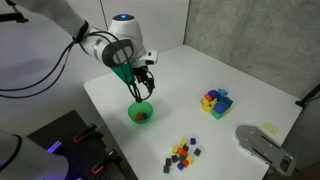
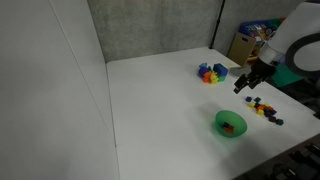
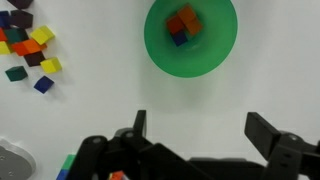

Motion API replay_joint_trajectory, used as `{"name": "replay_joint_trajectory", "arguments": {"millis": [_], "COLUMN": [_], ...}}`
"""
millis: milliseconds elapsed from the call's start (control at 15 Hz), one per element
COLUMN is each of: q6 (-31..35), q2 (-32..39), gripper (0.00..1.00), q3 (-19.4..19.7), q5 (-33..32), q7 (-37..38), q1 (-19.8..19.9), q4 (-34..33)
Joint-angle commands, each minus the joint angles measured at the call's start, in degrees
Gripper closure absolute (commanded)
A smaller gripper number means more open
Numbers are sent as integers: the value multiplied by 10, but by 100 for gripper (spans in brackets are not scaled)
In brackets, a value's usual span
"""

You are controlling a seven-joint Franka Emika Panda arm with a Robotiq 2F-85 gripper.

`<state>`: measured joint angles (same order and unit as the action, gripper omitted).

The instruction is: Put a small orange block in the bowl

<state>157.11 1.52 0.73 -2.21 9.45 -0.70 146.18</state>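
Note:
The bright green bowl [image 1: 141, 113] sits on the white table and shows in both exterior views [image 2: 230, 124] and at the top of the wrist view [image 3: 190, 38]. Small blocks lie inside it, an orange one [image 3: 185, 20] next to a red and a blue one. My gripper [image 1: 142, 88] hangs high above the table, off to the side of the bowl; it also shows in an exterior view [image 2: 243, 83]. In the wrist view its two fingers [image 3: 200, 135] stand wide apart with bare table between them. It is open and empty.
A heap of small loose cubes [image 1: 183, 153] lies near the table's front edge, also in the wrist view [image 3: 28, 48]. A stacked multicoloured block cluster [image 1: 215, 102] stands farther off [image 2: 211, 73]. A grey device [image 1: 262, 146] sits at the table corner.

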Motion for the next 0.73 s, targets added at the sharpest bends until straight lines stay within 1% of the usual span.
{"name": "replay_joint_trajectory", "arguments": {"millis": [0,67,133,267,333,467,533,600,667], "q6": [-123,-174,-215,-276,-296,-320,-319,-301,-305], "q2": [-79,-95,-109,-136,-146,-161,-166,-153,-158], "gripper": [0,0,0,0,0,0,0,0,0], "q3": [9,10,12,17,17,17,17,14,14], "q5": [-19,-1,0,-8,-12,-19,-26,-11,-15], "q7": [-6,-32,-44,-58,-60,-59,-62,-52,-53], "q1": [13,16,19,27,30,36,39,35,37], "q4": [0,-9,-16,-28,-33,-39,-35,-32,-32]}}
